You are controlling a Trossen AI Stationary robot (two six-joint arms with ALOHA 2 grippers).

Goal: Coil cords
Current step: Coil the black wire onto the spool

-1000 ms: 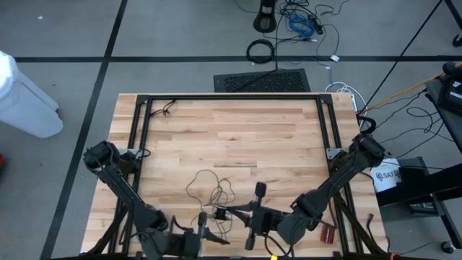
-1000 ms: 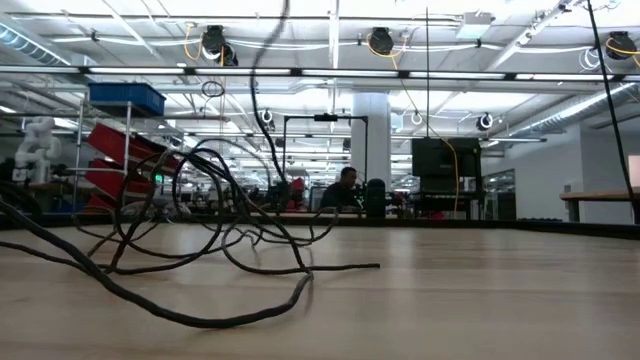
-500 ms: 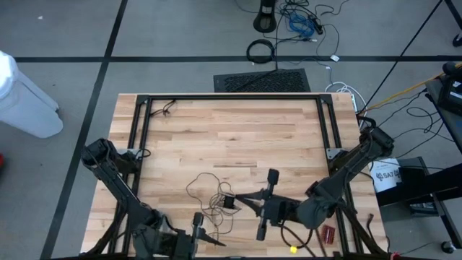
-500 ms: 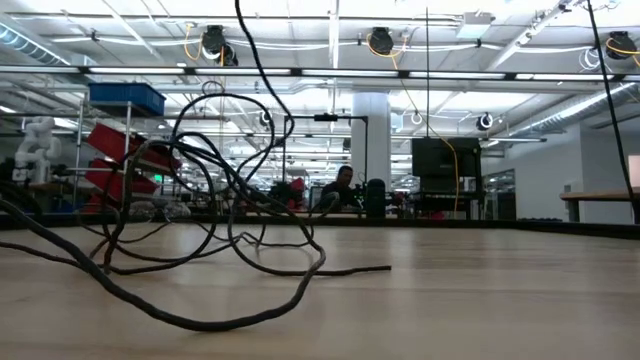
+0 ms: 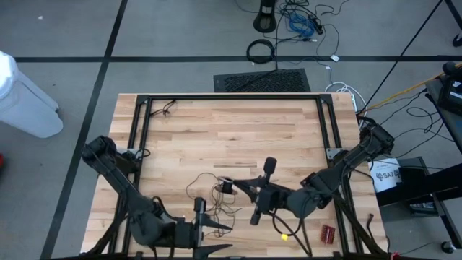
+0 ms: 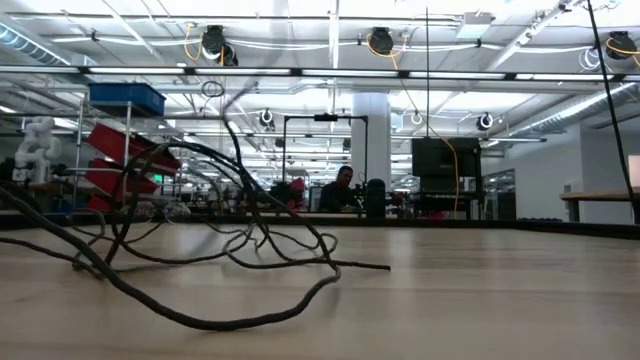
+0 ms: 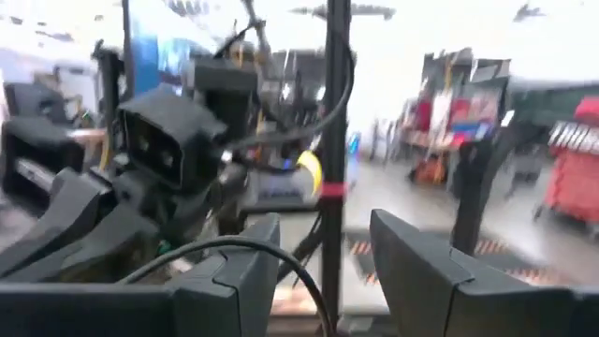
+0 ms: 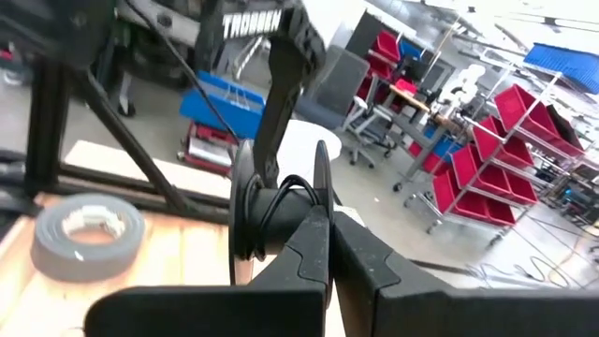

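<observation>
The cord is a thin dark wire whose loose loops (image 5: 206, 193) lie on the wooden table (image 5: 231, 130); the low view shows the loops (image 6: 200, 250) close up. Its small black disc (image 5: 226, 186) is off the table, with my right gripper (image 5: 233, 186) shut on it and wire wound around it (image 8: 281, 201). My left gripper (image 5: 219, 227) is open near the table's near edge, raised and pointing about level. A strand of the wire (image 7: 234, 245) arcs over one finger into the gap between them; whether it touches them I cannot tell. My right gripper pinches the disc's rim (image 8: 309, 211) between its two shut fingers, on the side of the disc facing the wrist. The fingers come in about level from the table's right. The disc is clear of the table, on edge, and wire trails from it down to the loops.
A grey tape roll (image 8: 84, 234) lies on the table beyond the disc in the right wrist view. A small red object lies near the table's near right corner. A black frame (image 5: 231, 97) runs along the table's far and side edges.
My right gripper has risen and gone toward the table's far edge with the disc. My left gripper has risen as well. The cord's loops have shifted on the table.
</observation>
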